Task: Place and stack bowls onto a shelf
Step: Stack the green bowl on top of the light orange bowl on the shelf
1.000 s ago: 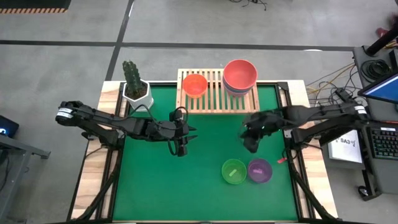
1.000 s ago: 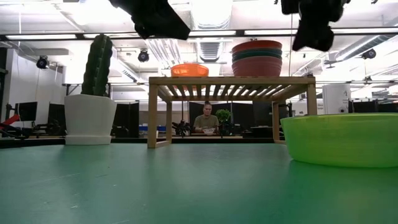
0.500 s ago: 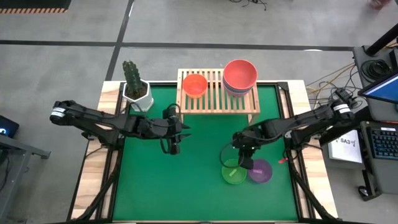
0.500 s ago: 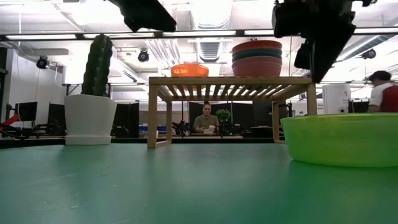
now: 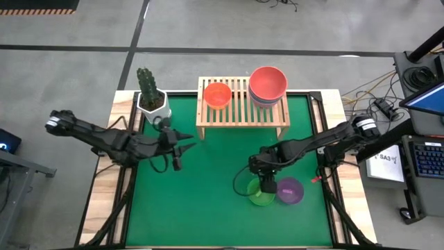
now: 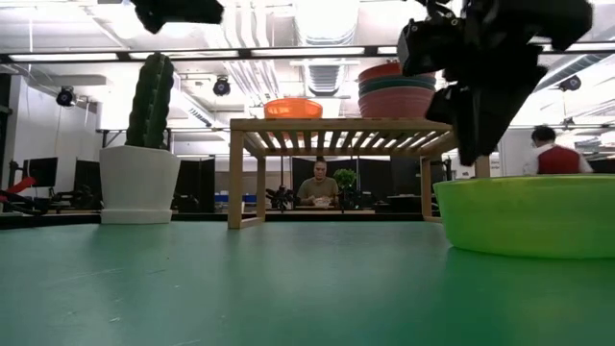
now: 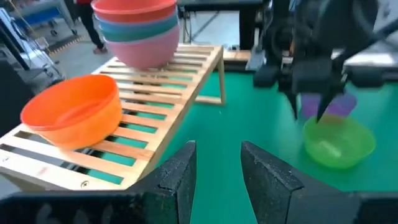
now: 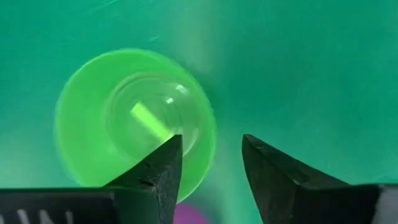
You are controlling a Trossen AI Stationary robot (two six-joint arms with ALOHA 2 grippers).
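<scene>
Hovering just above the small round lime-green plastic bowl, the right gripper has its two dark fingers apart, straddling the bowl's rim; the wrist view shows one finger over the bowl's inside and the other over the green mat outside it. That bowl sits at about five o'clock on the mat, touching the small round purple plastic bowl at its three o'clock side. In the low view the green bowl fills the near right, with the gripper hanging over it.

At nine o'clock on the mat the left gripper is moving back to the left above the surface, fingers parted and closed on nothing.

Farther back, at twelve o'clock, stands the low light-wood slatted shelf. A small orange-red round plastic bowl rests on its left part, and a stack of larger bowls topped by a red-pink one on its right. At eleven o'clock is a cactus in a white pot. Beyond the table, people show in the room.
</scene>
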